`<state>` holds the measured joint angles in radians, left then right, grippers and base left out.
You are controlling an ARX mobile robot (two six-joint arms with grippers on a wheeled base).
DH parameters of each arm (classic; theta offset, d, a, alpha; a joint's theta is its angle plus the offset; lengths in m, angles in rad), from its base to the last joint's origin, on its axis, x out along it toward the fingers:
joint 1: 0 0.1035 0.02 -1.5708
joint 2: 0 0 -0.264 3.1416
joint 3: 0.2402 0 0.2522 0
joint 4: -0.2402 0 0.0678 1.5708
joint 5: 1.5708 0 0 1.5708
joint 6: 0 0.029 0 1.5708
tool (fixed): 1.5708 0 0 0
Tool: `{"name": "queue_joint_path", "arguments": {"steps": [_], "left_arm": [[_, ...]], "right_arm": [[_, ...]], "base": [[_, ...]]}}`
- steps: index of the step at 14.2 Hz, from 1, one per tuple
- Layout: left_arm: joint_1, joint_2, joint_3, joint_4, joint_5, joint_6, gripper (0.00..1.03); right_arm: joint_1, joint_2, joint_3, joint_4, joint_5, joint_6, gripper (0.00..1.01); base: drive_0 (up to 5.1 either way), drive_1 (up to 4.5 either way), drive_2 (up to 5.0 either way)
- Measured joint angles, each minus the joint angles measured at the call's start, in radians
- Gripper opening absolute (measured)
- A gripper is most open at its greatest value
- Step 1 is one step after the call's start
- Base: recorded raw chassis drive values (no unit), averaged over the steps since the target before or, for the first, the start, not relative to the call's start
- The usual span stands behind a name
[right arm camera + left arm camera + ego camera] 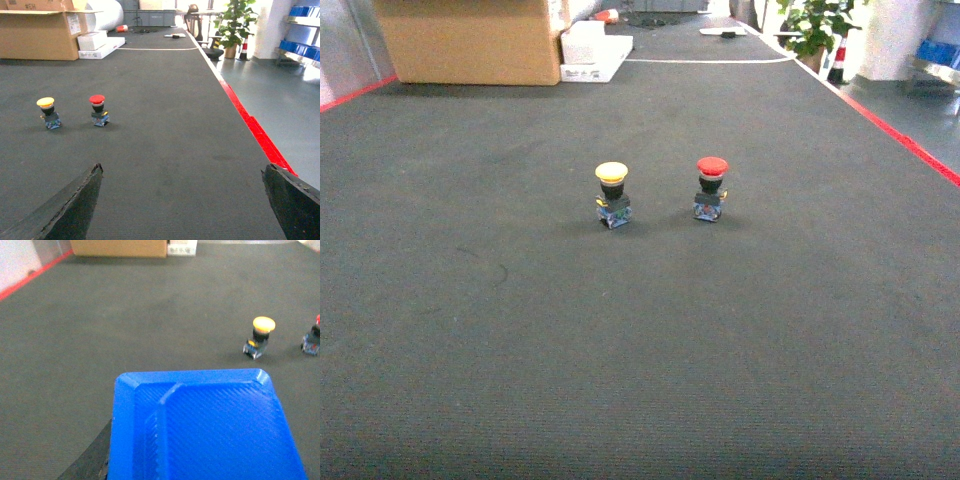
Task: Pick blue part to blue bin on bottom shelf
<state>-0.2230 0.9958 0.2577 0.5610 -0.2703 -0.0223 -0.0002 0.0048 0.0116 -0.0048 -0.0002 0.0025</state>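
A dark grey textured worktop [640, 350] fills most of the head view. Near its centre, two push-button parts are seen standing upright and well apart: a yellow mushroom-capped button on a small blue-and-black base [612, 194] on the left, and a red mushroom-capped button on a similar base [710, 187] to its right. A large brown cardboard box [470, 40] sits at the upper left of the frame, with flat white boxes [592, 52] just beside it. A potted green plant [812, 28] is seen at the upper right, beyond the red edge stripe [900, 140].

In the left wrist view, a bright-blue ribbed plastic piece [210, 430] fills the lower half of the frame, close under the camera; it is most likely gripped, though only one dark finger [87, 460] shows at the lower left.

In the right wrist view, the right fingers [70, 205] are set wide apart at the lower corners, with nothing between them.

Blue bins on a shelf [300, 47] are visible at the far right of that view.
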Motion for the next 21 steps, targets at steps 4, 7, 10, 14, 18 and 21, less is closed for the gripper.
{"name": "queue_joint_path", "arguments": {"steps": [4, 7, 10, 14, 18, 21], "left_arm": [[-0.146, -0.531, -0.002, -0.409, -0.215, -0.002, 0.44], [-0.244, -0.690, -0.002, -0.554, -0.332, -0.010, 0.44], [-0.324, -0.703, 0.005, -0.597, -0.389, -0.064, 0.44], [-0.335, -0.698, 0.008, -0.593, -0.392, -0.081, 0.44], [-0.335, -0.698, 0.008, -0.592, -0.392, -0.082, 0.44], [-0.335, -0.697, 0.008, -0.592, -0.393, -0.083, 0.44]], "right_arm": [[0.000, 0.000, 0.000, 0.000, 0.000, 0.000, 0.98], [0.000, 0.000, 0.000, 0.000, 0.000, 0.000, 0.98], [0.000, 0.000, 0.000, 0.000, 0.000, 0.000, 0.98], [0.000, 0.000, 0.000, 0.000, 0.000, 0.000, 0.98], [0.000, 0.000, 0.000, 0.000, 0.000, 0.000, 0.98], [0.000, 0.000, 0.000, 0.000, 0.000, 0.000, 0.98]], "base": [[0.0, 0.00, 0.0], [0.0, 0.00, 0.0], [0.0, 0.00, 0.0], [0.0, 0.00, 0.0], [0.0, 0.00, 0.0], [0.0, -2.78, 2.8]]}}
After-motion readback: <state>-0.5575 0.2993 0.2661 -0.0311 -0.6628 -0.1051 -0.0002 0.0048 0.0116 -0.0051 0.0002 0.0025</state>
